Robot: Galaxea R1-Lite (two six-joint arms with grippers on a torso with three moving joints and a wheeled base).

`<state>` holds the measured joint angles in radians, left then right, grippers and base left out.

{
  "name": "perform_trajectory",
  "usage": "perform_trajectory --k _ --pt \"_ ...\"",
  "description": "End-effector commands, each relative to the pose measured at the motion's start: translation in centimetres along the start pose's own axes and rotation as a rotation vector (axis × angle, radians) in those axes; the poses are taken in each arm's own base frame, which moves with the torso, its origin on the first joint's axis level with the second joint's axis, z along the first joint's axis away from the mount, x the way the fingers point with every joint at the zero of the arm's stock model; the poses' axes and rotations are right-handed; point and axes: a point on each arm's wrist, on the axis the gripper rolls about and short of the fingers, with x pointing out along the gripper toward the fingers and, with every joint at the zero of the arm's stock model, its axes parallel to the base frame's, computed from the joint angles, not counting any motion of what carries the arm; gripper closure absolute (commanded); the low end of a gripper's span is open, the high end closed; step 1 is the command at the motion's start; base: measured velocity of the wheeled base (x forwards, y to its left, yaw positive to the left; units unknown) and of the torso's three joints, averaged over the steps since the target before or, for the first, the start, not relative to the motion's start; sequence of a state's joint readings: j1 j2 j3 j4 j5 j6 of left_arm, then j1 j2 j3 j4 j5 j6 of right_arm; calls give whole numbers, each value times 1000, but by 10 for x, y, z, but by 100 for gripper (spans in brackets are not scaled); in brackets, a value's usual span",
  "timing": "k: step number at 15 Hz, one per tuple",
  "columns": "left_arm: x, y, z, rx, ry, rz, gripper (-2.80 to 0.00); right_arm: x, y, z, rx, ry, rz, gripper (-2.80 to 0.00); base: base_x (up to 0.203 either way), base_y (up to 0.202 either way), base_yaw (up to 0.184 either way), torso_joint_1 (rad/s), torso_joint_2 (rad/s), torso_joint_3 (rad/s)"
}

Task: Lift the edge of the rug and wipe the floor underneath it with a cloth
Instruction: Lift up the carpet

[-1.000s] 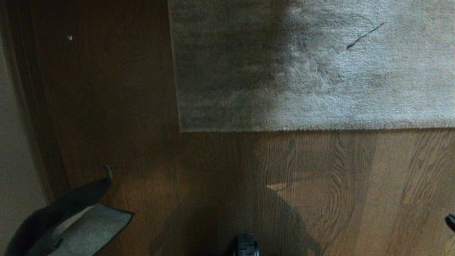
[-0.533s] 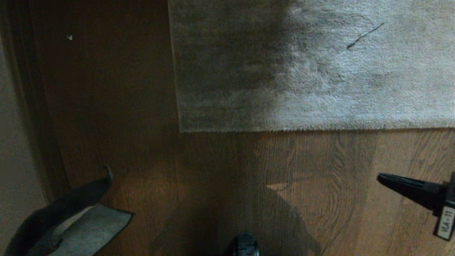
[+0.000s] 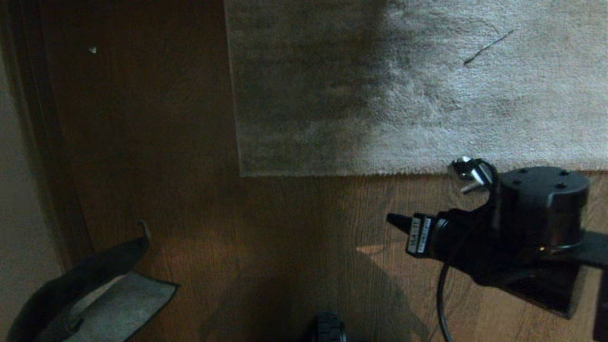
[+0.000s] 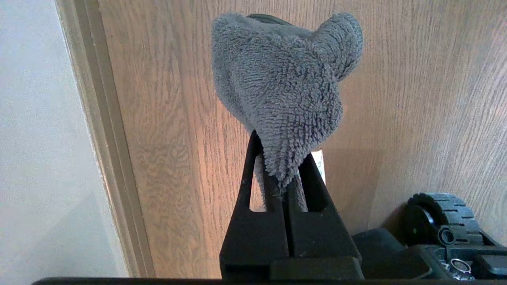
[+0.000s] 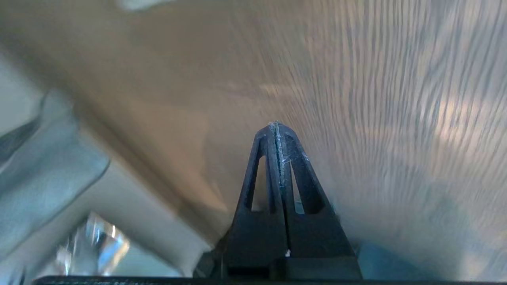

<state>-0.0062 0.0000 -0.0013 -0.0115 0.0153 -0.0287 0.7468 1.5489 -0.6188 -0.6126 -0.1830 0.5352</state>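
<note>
Right claw (image 3: 396, 220) is reaching in from the right side of the head frame, tip pointing left, hovering over the floor (image 3: 294, 237) just below the rug edge (image 3: 380, 172); its fingers are pressed together, holding nothing, as the right wrist view confirms. Rug (image 3: 427, 85) is lying flat across the upper right of the frame, its corner sitting near centre, left half in shadow. Left claw (image 4: 282, 186) is clamped tight on the cloth (image 4: 285, 87), which is bunching above the fingertips in the left wrist view. In the head view the cloth (image 3: 95, 294) is sitting at the lower left corner, well apart from the rug. A wheel (image 3: 327, 327) is showing at bottom centre.
</note>
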Motion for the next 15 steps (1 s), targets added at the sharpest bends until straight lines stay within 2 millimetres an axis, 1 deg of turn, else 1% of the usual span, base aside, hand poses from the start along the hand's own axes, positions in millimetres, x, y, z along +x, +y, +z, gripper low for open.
perform_trajectory --k 1,3,4,7,11,13,15 --pt "0 0 0 0 -1 0 0 28 11 -32 32 33 -122 0 0 0 0 0 0 0" --pt "0 0 0 0 -1 0 0 40 14 -48 48 15 -219 0 0 0 0 0 0 0" --pt "0 0 0 0 -1 0 0 42 16 -49 55 5 -229 -280 0 0 0 0 0 0" --pt "0 0 0 0 -1 0 0 48 16 -53 42 -22 -281 -280 0 0 0 0 0 0" --pt "0 0 0 0 -1 0 0 49 18 -49 45 -101 -319 -280 0 0 0 0 0 0" --pt "0 0 0 0 -1 0 0 49 20 -45 35 -140 -294 -280 0 0 0 0 0 0" --pt "0 0 0 0 -1 0 0 55 23 -42 -24 -185 -264 -280 0 0 0 0 0 0"
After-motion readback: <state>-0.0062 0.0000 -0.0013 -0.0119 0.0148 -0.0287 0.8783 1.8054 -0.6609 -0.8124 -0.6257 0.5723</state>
